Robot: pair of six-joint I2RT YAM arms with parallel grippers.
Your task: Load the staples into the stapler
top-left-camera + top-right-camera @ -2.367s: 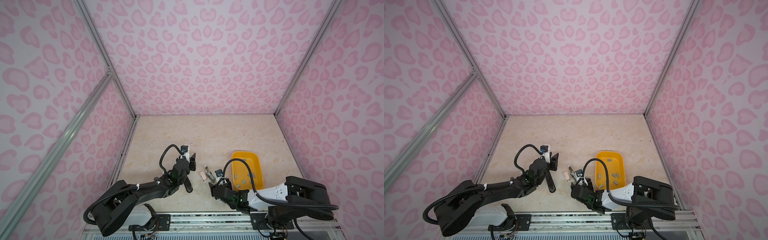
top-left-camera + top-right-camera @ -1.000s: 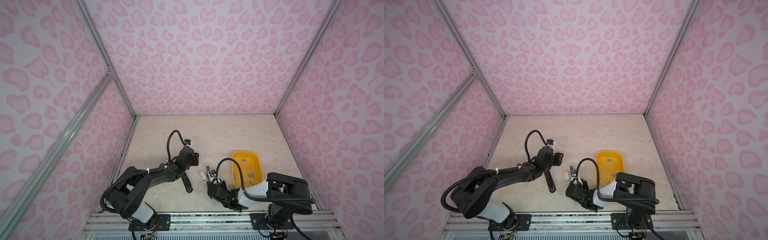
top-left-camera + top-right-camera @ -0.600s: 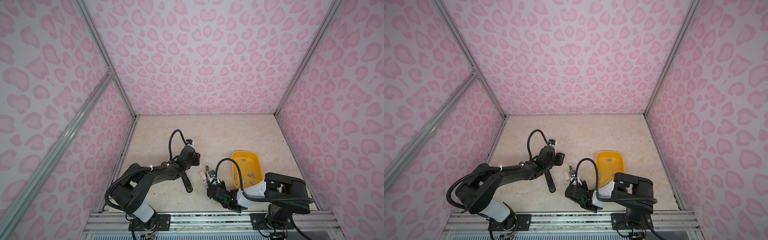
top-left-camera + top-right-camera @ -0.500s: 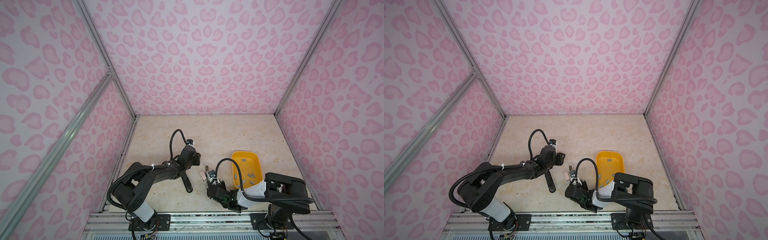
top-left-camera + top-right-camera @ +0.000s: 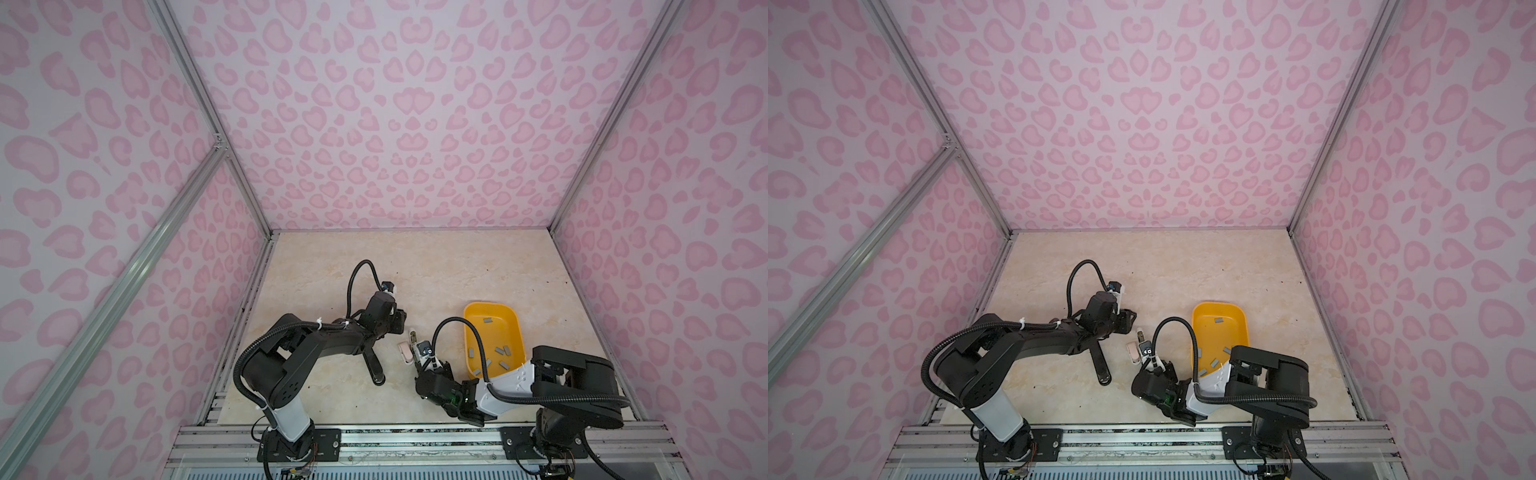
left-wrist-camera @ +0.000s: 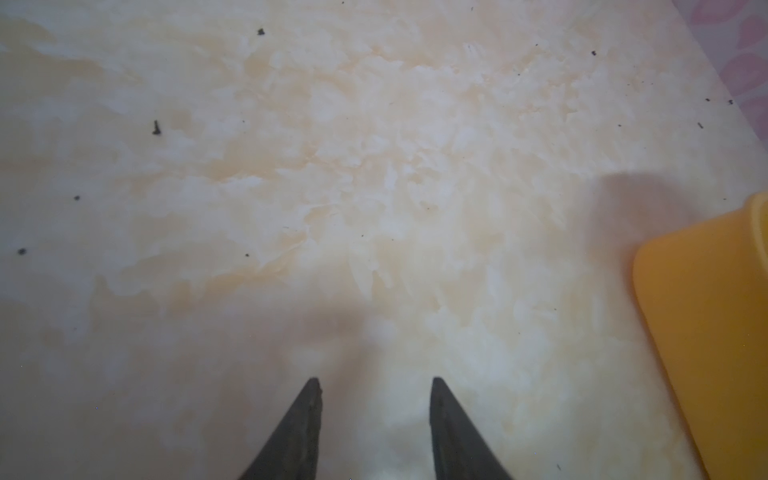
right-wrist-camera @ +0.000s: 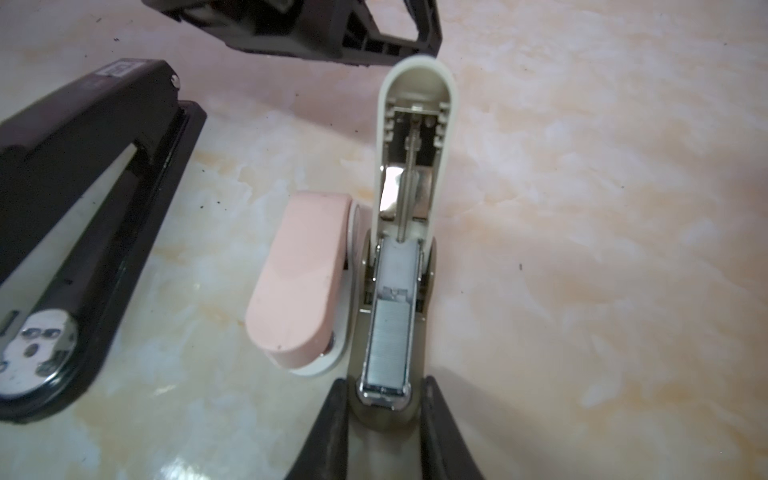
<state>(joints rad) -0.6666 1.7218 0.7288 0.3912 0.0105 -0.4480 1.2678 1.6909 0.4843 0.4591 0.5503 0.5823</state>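
stapler | right end effector grasping it | left end effector released | pink stapler beside

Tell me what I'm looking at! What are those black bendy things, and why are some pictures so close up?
Those are two robot arms, a left arm and a right arm, working on a table inside pink walls. Two pictures look down from high above. The other two come from little cameras on the arms' wrists, so they are very close up.

On the table lie a long black stapler, a little pink stapler and a small beige stapler with its lid flipped open. A yellow tray holds loose grey staples.

The right hand grips the front of the beige stapler, which has a strip of staples inside. The left hand is open and holds nothing, over bare table near the tray.
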